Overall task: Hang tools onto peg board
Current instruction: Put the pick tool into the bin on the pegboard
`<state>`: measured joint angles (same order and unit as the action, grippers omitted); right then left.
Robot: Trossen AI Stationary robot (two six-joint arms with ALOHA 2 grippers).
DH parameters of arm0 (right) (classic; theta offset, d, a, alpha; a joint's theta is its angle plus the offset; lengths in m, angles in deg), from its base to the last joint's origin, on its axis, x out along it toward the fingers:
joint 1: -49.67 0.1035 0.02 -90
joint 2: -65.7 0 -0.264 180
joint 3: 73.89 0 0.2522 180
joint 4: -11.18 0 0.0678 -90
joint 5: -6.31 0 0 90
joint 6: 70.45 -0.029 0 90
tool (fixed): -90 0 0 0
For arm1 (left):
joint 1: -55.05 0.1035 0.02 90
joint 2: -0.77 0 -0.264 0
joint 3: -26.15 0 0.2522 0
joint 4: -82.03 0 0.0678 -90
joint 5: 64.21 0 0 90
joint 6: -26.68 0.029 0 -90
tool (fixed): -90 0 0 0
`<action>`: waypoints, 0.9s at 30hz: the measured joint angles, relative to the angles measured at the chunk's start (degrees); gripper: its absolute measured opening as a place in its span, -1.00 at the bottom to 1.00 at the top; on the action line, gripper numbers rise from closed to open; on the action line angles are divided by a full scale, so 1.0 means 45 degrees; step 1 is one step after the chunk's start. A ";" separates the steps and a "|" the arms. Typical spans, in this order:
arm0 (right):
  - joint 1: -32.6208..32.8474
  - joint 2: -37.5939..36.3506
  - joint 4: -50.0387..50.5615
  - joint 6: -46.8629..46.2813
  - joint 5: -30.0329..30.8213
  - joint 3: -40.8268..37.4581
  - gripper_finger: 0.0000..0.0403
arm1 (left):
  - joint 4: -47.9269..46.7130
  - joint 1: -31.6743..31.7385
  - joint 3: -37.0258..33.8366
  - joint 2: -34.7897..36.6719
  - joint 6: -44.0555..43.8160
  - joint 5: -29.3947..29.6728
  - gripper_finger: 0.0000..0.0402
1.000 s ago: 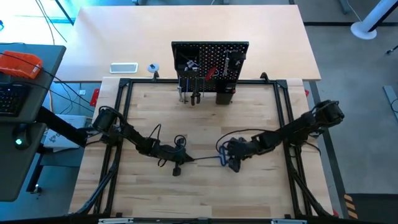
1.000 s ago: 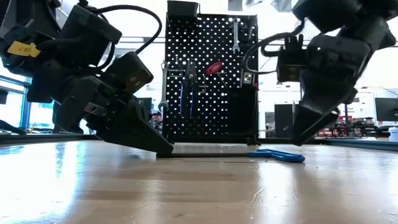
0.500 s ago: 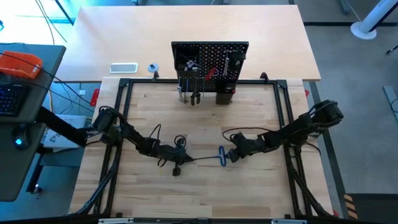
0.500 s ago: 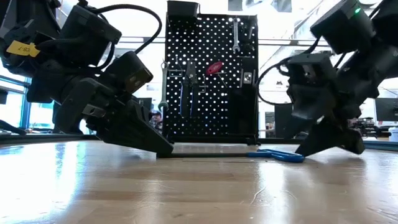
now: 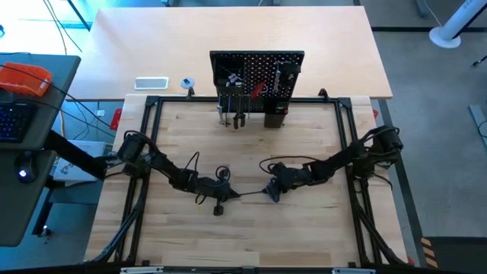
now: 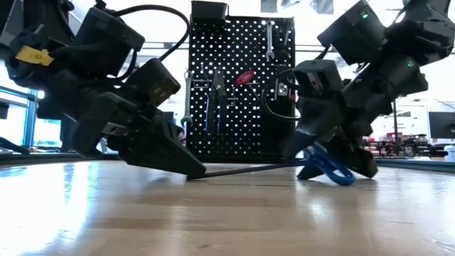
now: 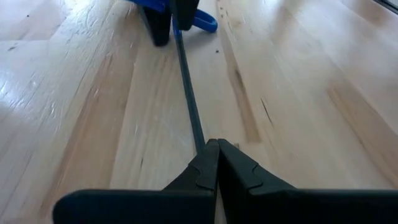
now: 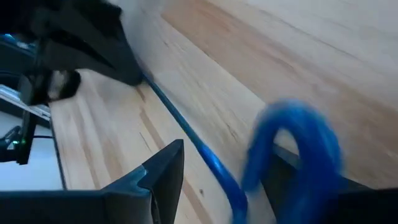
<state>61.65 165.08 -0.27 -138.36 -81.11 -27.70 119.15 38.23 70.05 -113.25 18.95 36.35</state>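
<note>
The right gripper (image 6: pixel 323 160) has closed in, its spread fingers now straddling the hex key's (image 6: pixel 242 169) blue handle; the left gripper (image 7: pixel 217 146) pinches the shaft tip, so a handover looks near.

Glossy pale wood table (image 6: pixel 227 220); hex key (image 7: pixel 186 93) with dark metal shaft, blue plastic handle.

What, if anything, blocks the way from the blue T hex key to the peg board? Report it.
Nothing visible. The blue T hex key lies mid-table, its shaft tip pinched in the shut left claw, its handle between the right claw's fingers. Only bare wooden table lies before the peg board.
</note>
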 joint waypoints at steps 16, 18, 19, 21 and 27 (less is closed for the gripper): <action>0.0450 0.0012 -0.0712 0.1443 -0.0196 0.0005 -0.72 | 0.0163 0.0028 0.0279 -0.0281 -0.0025 0.0061 -1.00; 0.0524 0.0012 -0.0715 0.1647 -0.0176 0.0000 -0.84 | 0.0172 0.0044 0.0279 -0.0281 -0.0053 0.0047 -1.00; 0.0571 0.0012 -0.0720 0.1791 -0.0162 -0.0005 -0.91 | 0.0179 0.0045 0.0279 -0.0281 -0.0074 0.0051 -1.00; 0.0641 0.0007 -0.0944 0.2107 -0.0171 -0.0010 -0.96 | 0.0201 0.0049 0.0279 -0.0281 -0.0073 0.0052 -1.00; 0.0702 -0.0012 -0.1299 0.2436 -0.0328 -0.0029 -0.98 | 0.0310 0.0053 0.0258 -0.0264 -0.0006 0.0062 -1.00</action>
<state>64.80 165.03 -6.11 -127.40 -82.59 -27.83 120.54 38.47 71.21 -114.44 18.93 36.62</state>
